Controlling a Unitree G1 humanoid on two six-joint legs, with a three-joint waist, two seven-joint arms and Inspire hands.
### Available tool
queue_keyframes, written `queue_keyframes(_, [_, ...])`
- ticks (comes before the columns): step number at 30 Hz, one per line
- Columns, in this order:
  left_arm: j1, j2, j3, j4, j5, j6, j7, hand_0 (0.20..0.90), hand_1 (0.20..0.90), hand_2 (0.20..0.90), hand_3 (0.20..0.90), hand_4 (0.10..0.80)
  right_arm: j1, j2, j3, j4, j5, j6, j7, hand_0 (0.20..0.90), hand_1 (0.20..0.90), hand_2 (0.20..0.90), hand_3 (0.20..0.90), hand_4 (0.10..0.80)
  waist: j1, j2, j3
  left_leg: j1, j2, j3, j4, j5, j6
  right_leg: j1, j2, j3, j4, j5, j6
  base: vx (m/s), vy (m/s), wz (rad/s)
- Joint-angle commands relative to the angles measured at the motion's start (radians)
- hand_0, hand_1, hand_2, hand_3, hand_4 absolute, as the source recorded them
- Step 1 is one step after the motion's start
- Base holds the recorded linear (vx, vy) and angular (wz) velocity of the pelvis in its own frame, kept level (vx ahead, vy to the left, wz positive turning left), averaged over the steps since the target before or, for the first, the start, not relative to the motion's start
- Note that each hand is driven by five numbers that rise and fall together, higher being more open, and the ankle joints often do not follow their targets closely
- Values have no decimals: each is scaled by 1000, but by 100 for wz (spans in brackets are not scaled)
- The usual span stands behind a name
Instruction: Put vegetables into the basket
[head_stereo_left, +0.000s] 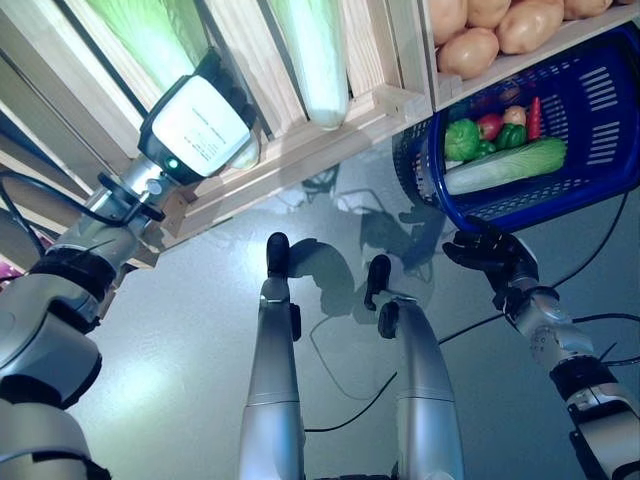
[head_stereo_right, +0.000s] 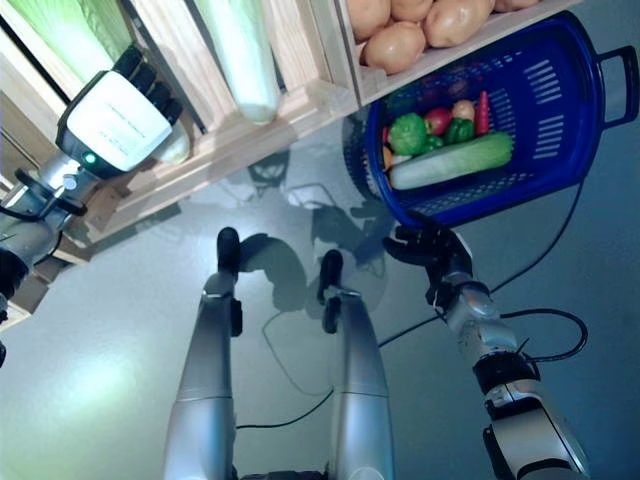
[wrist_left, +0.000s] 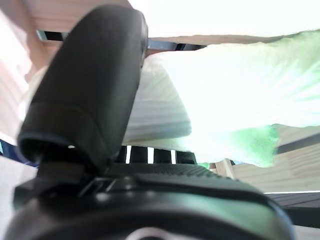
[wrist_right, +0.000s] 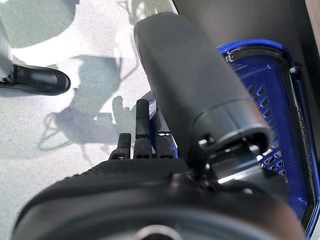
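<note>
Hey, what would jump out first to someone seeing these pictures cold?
Probably the blue basket, already holding a long pale green vegetable among smaller green and red ones, with the right hand at its near rim. Next, the left hand reaching onto a pale green cabbage in the wooden crate, potatoes stacked alongside.

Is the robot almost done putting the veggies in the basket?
Partly. Done: the blue basket, with the right hand open at its rim, already holds a long cabbage, green peppers and some red pieces. In hand: the left hand is up at a pale cabbage in the wooden crate; whether its fingers grip it I cannot tell. Left: another cabbage and potatoes remain on the shelf.
</note>
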Motion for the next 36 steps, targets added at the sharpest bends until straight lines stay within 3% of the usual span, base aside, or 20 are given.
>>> queue_keyframes(1, [-113,-30,79,104,-57,48,15,300,300,300,300,400,1,-74,-58,-47,52,-66,-17,900,900,900,900,800,-43,42,2,83,-35,104,-18,-64,87,121,43,-30,-135,122,-41,-8,-51,3])
queue_keyframes(10, [-28,-4,162,-27,-68,35,98,300,300,300,300,400,84,4,-45,-105,12,-80,-41,900,900,900,900,800,-42,64,2,269,-42,104,-113,-33,71,303,48,-34,-232,115,-35,24,-55,2])
queue_keyframes(16, [33,7,206,-120,-69,13,108,300,300,300,300,400,108,24,-42,-97,-30,-69,-46,900,900,900,900,800,-28,81,2,403,-68,104,-179,-21,68,456,21,-62,-325,123,-37,47,-28,-4])
queue_keyframes(21, [106,10,279,-183,-189,-23,185,300,300,300,300,400,149,42,-51,-87,-33,-80,-32,900,900,900,900,800,-14,90,1,509,-82,104,-223,-17,69,570,4,-85,-372,122,-33,50,-37,-5])
queue_keyframes(26, [209,-40,373,-252,-287,-94,224,300,300,300,300,400,193,84,-56,-79,-55,-86,-43,900,900,900,900,800,7,87,-26,592,-96,89,-267,-20,76,656,-8,-106,-414,116,-31,82,-48,0])
queue_keyframes(30, [307,-108,470,-297,-454,-251,216,300,300,300,300,400,215,113,-58,-71,-94,-94,-47,900,900,900,900,800,23,84,-49,647,-103,71,-294,-28,83,715,-8,-113,-447,112,-31,65,-43,7])
queue_keyframes(33, [414,-179,557,-373,-613,-382,150,300,300,300,300,400,254,141,-56,-90,-120,-111,-60,900,900,900,900,800,35,81,-70,685,-103,60,-314,-30,83,759,-7,-119,-476,114,-29,75,-42,7])
queue_keyframes(35, [502,-253,631,-444,-782,-498,18,300,300,300,300,400,283,163,-54,-112,-156,-121,-82,900,900,900,900,800,46,79,-87,716,-102,52,-343,-27,84,794,-9,-124,-505,119,-25,80,-28,4])
queue_keyframes(36, [503,-253,633,-447,-783,-498,16,300,300,300,300,400,283,162,-53,-113,-156,-121,-82,900,900,900,900,800,44,80,-90,714,-102,50,-346,-22,84,792,-9,-126,-509,123,-25,102,-24,3])
